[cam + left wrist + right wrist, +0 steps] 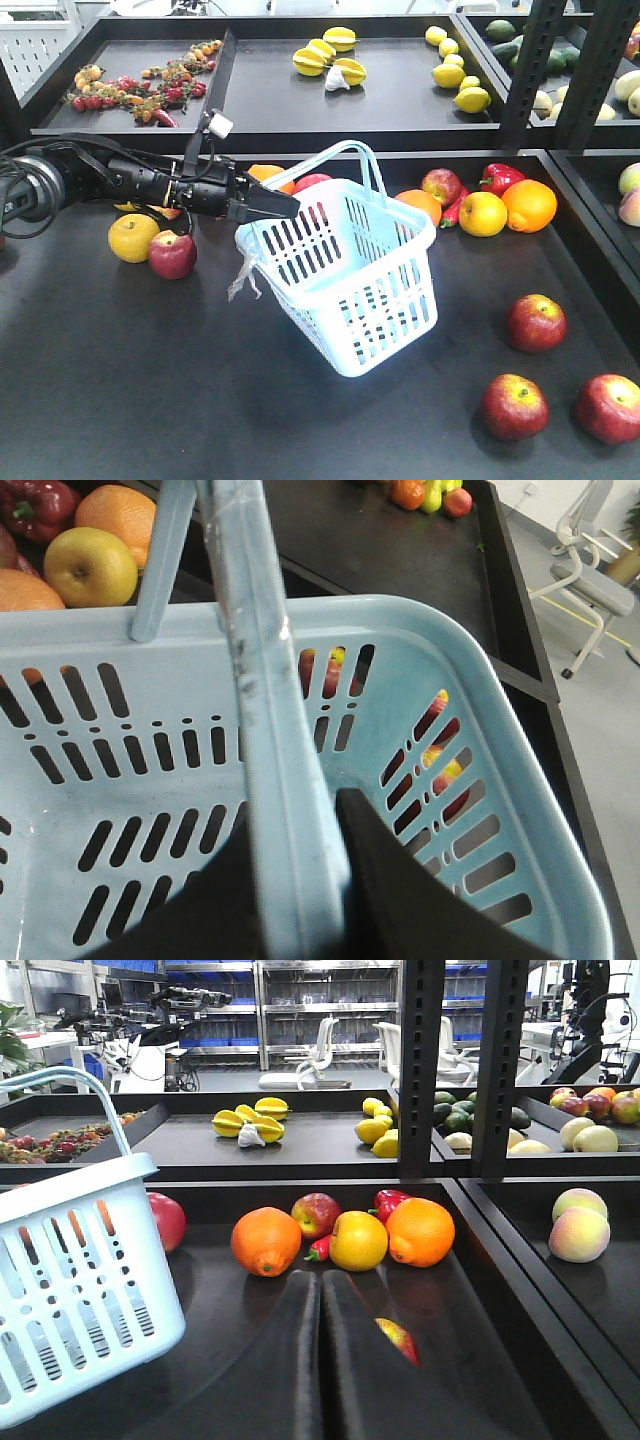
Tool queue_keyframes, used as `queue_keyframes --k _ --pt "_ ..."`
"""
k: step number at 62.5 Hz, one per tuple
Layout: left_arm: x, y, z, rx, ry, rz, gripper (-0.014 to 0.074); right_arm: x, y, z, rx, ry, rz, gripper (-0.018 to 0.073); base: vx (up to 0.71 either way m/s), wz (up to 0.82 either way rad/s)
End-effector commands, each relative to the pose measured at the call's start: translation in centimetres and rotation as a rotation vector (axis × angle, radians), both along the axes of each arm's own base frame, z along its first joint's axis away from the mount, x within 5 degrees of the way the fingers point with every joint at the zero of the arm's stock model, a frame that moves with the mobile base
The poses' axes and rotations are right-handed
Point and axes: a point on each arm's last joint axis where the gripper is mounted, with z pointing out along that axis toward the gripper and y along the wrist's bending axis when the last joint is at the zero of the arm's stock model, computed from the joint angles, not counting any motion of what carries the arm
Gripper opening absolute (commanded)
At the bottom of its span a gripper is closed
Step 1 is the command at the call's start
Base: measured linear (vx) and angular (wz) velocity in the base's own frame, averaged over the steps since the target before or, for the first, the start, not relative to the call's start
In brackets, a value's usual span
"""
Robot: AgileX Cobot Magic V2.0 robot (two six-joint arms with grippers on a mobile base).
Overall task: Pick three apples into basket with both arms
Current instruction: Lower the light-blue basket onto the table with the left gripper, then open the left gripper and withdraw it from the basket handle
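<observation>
The pale blue basket (pixel 345 275) hangs tilted above the black table, and nothing shows inside it. My left gripper (pixel 272 205) is shut on one hoop handle (pixel 255 680), which runs between the two black fingers (pixel 400 880). Three red apples lie at the front right: one (pixel 536 322), a second (pixel 514 406) and a third (pixel 608 407). The right gripper (pixel 320 1285) does not show in the front view. In its wrist view it is shut with nothing held, low over the table, and an apple (pixel 398 1338) peeks out beside its right finger. The basket (pixel 70 1250) is to its left.
More fruit sits behind the basket: a red apple (pixel 441 185), a red pepper (pixel 502 176), a yellow fruit (pixel 482 213), an orange (pixel 528 204). A yellow fruit (pixel 133 237) and a red apple (pixel 172 254) lie under the left arm. A raised shelf (pixel 300 120) and black uprights (pixel 535 60) stand behind.
</observation>
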Motion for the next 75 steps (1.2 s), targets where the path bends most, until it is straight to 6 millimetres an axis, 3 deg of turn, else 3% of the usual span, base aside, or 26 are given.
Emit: queue_keyframes --k 1,15,25,51,66,75 --pt "-2.1 0.0 4.7 -0.064 -0.047 -0.154 -0.0001 0.0 0.0 0.3 -0.010 -0.069 -0.005 -0.0001 0.00 0.00" --pt "-2.1 0.0 4.7 -0.064 -0.038 -0.152 0.0024 0.0 0.0 0.2 -0.010 -0.068 -0.005 -0.0001 0.00 0.00" --pt "-2.1 0.0 4.7 -0.064 -0.037 -0.151 0.0096 0.0 0.0 0.2 -0.010 -0.068 -0.005 -0.0001 0.00 0.00" --pt "-2.1 0.0 4.7 -0.074 0.118 -0.107 0.0510 0.0 0.0 0.2 -0.010 -0.068 -0.005 -0.0001 0.00 0.00" --pt "-2.2 0.0 5.0 -0.084 0.248 -0.067 0.0544 0.0 0.0 0.2 -0.010 -0.068 -0.005 -0.0001 0.00 0.00" --pt "-2.7 0.1 6.6 -0.092 0.269 -0.053 0.0520 0.0 0.0 0.2 -0.010 -0.068 -0.005 -0.0001 0.00 0.00"
